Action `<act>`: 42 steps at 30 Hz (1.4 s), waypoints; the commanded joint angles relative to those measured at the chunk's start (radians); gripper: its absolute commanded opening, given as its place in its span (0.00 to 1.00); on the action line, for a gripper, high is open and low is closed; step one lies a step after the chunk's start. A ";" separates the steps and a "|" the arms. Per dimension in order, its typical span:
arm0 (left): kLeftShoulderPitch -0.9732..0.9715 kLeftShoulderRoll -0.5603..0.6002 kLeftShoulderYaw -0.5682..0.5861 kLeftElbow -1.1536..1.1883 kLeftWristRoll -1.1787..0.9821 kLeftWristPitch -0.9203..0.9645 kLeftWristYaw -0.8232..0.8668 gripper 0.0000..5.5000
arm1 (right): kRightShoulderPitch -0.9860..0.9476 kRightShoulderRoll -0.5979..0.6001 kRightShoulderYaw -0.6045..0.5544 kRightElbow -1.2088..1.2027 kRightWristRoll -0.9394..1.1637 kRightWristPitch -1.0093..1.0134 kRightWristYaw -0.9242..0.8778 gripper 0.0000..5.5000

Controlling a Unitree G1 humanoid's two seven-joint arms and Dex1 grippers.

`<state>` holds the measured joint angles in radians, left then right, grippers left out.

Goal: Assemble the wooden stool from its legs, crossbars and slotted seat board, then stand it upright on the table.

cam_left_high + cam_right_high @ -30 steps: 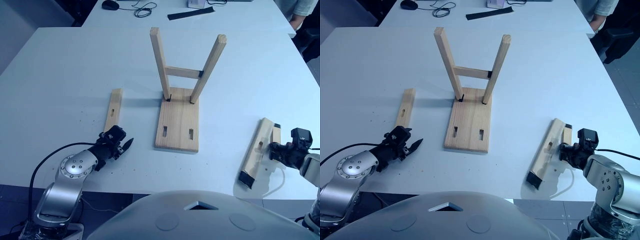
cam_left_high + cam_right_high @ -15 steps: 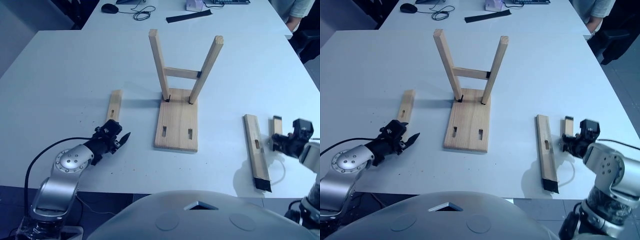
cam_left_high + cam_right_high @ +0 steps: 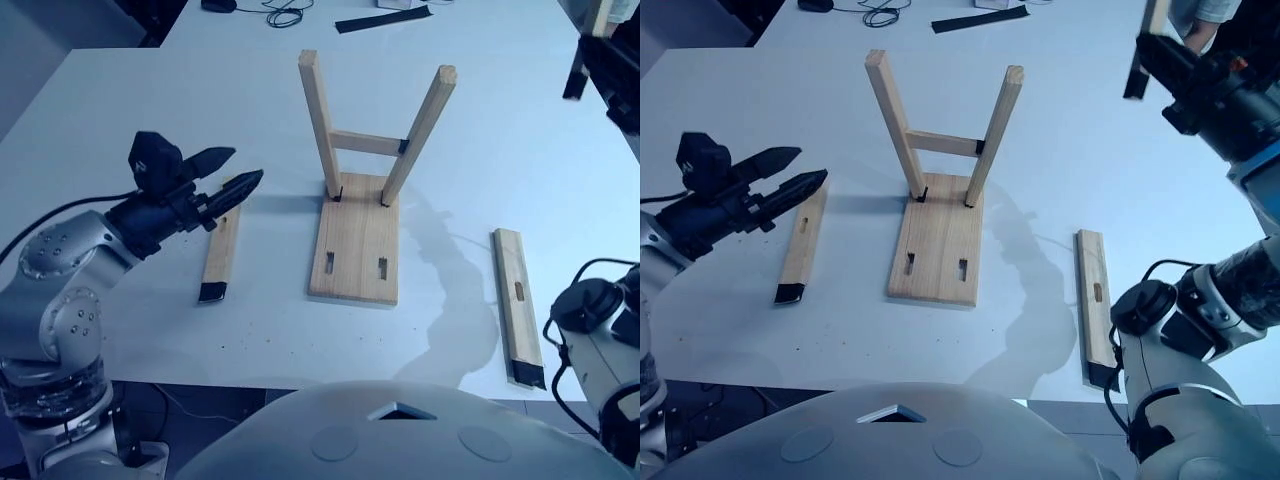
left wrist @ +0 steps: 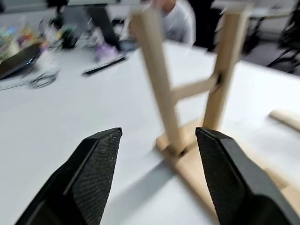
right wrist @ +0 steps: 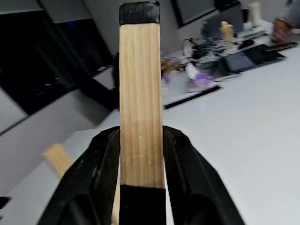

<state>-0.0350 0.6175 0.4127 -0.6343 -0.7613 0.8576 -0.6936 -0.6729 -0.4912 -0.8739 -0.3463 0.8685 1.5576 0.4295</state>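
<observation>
The slotted seat board [image 3: 355,250] lies flat mid-table with two legs [image 3: 320,120] standing in its far slots, joined by a crossbar [image 3: 365,145]. A loose leg [image 3: 222,245] with a slot lies left of the board, and another loose leg [image 3: 518,295] lies to its right. My left gripper [image 3: 245,165] hovers open above the left loose leg, pointing toward the standing legs [image 4: 164,93]. My right gripper [image 5: 140,136] is raised high at the far right, shut on a short black-tipped crossbar [image 5: 140,70] [image 3: 1152,20].
The white table [image 3: 150,110] has bare surface on both sides of the board. At its far side lie a black strip [image 3: 380,20], a mouse [image 3: 215,5] and a cable [image 3: 285,15]. The front edge is just below the loose legs.
My right gripper has lifted the short crossbar off the table, high to the far right. My left gripper has risen from the near end of the left loose leg to above it.
</observation>
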 commanded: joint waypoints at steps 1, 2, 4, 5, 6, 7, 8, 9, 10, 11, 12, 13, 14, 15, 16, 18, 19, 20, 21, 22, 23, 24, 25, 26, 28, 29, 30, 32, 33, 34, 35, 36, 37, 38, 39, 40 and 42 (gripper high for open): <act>-0.180 -0.027 -0.018 0.064 -0.222 0.074 0.017 0.53 | -0.037 -0.062 0.064 0.061 0.234 0.056 0.128 0.24; -0.226 -0.035 -0.030 0.090 -0.270 0.087 0.024 0.53 | -0.026 -0.076 0.100 0.065 0.280 0.056 0.158 0.24; -0.313 -0.060 -0.049 0.158 -0.356 0.114 0.052 0.53 | -0.013 -0.088 0.179 0.068 0.328 0.055 0.203 0.24; -0.346 -0.072 -0.063 0.190 -0.381 0.122 0.060 0.53 | -0.005 -0.093 0.212 0.066 0.355 0.055 0.226 0.24; -0.370 -0.081 -0.080 0.217 -0.399 0.131 0.072 0.53 | 0.005 -0.098 0.248 0.059 0.376 0.051 0.251 0.24; -0.387 -0.088 -0.102 0.239 -0.409 0.140 0.072 0.53 | 0.018 -0.101 0.280 0.044 0.392 0.045 0.273 0.24; -0.391 -0.089 -0.131 0.250 -0.402 0.142 0.060 0.53 | 0.031 -0.106 0.312 0.031 0.409 0.036 0.296 0.24; -0.389 -0.088 -0.164 0.260 -0.394 0.145 0.043 0.53 | 0.042 -0.111 0.345 0.019 0.414 0.020 0.317 0.24; -0.386 -0.089 -0.198 0.260 -0.392 0.151 0.024 0.53 | 0.043 -0.113 0.374 0.017 0.419 0.004 0.331 0.24; -0.384 -0.089 -0.222 0.256 -0.394 0.157 0.009 0.53 | 0.043 -0.116 0.400 0.014 0.415 -0.016 0.342 0.24; -0.382 -0.089 -0.241 0.249 -0.401 0.161 0.002 0.53 | 0.042 -0.121 0.423 0.013 0.411 -0.036 0.355 0.24; -0.380 -0.090 -0.256 0.243 -0.407 0.164 -0.002 0.53 | 0.040 -0.126 0.443 0.013 0.412 -0.053 0.367 0.24; -0.379 -0.093 -0.268 0.241 -0.411 0.167 -0.003 0.53 | 0.041 -0.132 0.463 0.013 0.409 -0.072 0.377 0.24; -0.377 -0.095 -0.277 0.243 -0.416 0.171 -0.004 0.53 | 0.042 -0.136 0.485 0.014 0.402 -0.092 0.386 0.24; -0.375 -0.097 -0.283 0.244 -0.420 0.173 -0.006 0.53 | 0.046 -0.141 0.507 0.013 0.392 -0.111 0.397 0.24; -0.376 -0.101 -0.292 0.251 -0.424 0.175 -0.006 0.53 | 0.062 -0.152 0.542 0.007 0.378 -0.144 0.416 0.24; -0.378 -0.102 -0.295 0.253 -0.427 0.175 -0.006 0.53 | 0.070 -0.158 0.556 0.003 0.371 -0.161 0.423 0.24; -0.382 -0.104 -0.298 0.255 -0.432 0.176 -0.005 0.53 | 0.078 -0.162 0.568 0.001 0.367 -0.177 0.427 0.24; -0.386 -0.106 -0.298 0.255 -0.439 0.177 -0.006 0.53 | 0.086 -0.168 0.584 -0.005 0.356 -0.194 0.437 0.24; -0.391 -0.109 -0.298 0.255 -0.450 0.179 -0.004 0.53 | 0.099 -0.176 0.604 -0.015 0.341 -0.215 0.449 0.24; -0.396 -0.111 -0.297 0.255 -0.458 0.181 -0.002 0.53 | 0.111 -0.181 0.620 -0.023 0.328 -0.234 0.457 0.24; -0.401 -0.112 -0.298 0.255 -0.466 0.184 0.000 0.53 | 0.122 -0.186 0.635 -0.028 0.318 -0.250 0.463 0.24; -0.405 -0.113 -0.298 0.257 -0.475 0.187 0.001 0.53 | 0.134 -0.192 0.652 -0.033 0.301 -0.272 0.473 0.24; -0.410 -0.115 -0.297 0.258 -0.490 0.192 0.003 0.53 | 0.145 -0.195 0.668 -0.036 0.286 -0.293 0.479 0.24; -0.418 -0.116 -0.300 0.258 -0.513 0.199 0.005 0.53 | 0.159 -0.198 0.699 -0.044 0.261 -0.328 0.490 0.24; -0.422 -0.117 -0.302 0.255 -0.523 0.200 0.006 0.53 | 0.165 -0.198 0.712 -0.049 0.253 -0.342 0.493 0.24; -0.424 -0.118 -0.304 0.253 -0.532 0.201 0.008 0.53 | 0.168 -0.196 0.722 -0.051 0.248 -0.353 0.494 0.24; -0.430 -0.121 -0.307 0.246 -0.551 0.201 0.015 0.53 | 0.165 -0.186 0.741 -0.049 0.246 -0.369 0.490 0.24; -0.432 -0.121 -0.308 0.244 -0.557 0.201 0.018 0.53 | 0.161 -0.181 0.746 -0.049 0.252 -0.373 0.487 0.24; -0.433 -0.123 -0.312 0.246 -0.558 0.200 0.020 0.53 | 0.155 -0.175 0.750 -0.048 0.259 -0.375 0.482 0.24; -0.435 -0.124 -0.317 0.248 -0.557 0.199 0.022 0.53 | 0.151 -0.171 0.753 -0.049 0.266 -0.375 0.479 0.24; -0.434 -0.124 -0.320 0.249 -0.557 0.197 0.024 0.53 | 0.148 -0.170 0.757 -0.052 0.272 -0.375 0.477 0.24; -0.434 -0.124 -0.322 0.249 -0.558 0.195 0.026 0.53 | 0.147 -0.171 0.762 -0.056 0.276 -0.376 0.476 0.24; -0.431 -0.124 -0.325 0.247 -0.557 0.194 0.028 0.53 | 0.147 -0.172 0.766 -0.059 0.279 -0.377 0.475 0.24; -0.428 -0.123 -0.329 0.244 -0.555 0.193 0.029 0.53 | 0.147 -0.174 0.769 -0.061 0.283 -0.377 0.474 0.24; -0.425 -0.123 -0.333 0.241 -0.553 0.192 0.029 0.53 | 0.146 -0.177 0.772 -0.062 0.284 -0.377 0.475 0.24; -0.419 -0.120 -0.343 0.235 -0.544 0.188 0.026 0.53 | 0.141 -0.180 0.777 -0.060 0.284 -0.377 0.477 0.24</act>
<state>-0.4545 0.4963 0.0833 -0.3869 -1.3158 1.0477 -0.6734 -0.5047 -0.6650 -0.1064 -0.3946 1.1389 1.1870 0.9085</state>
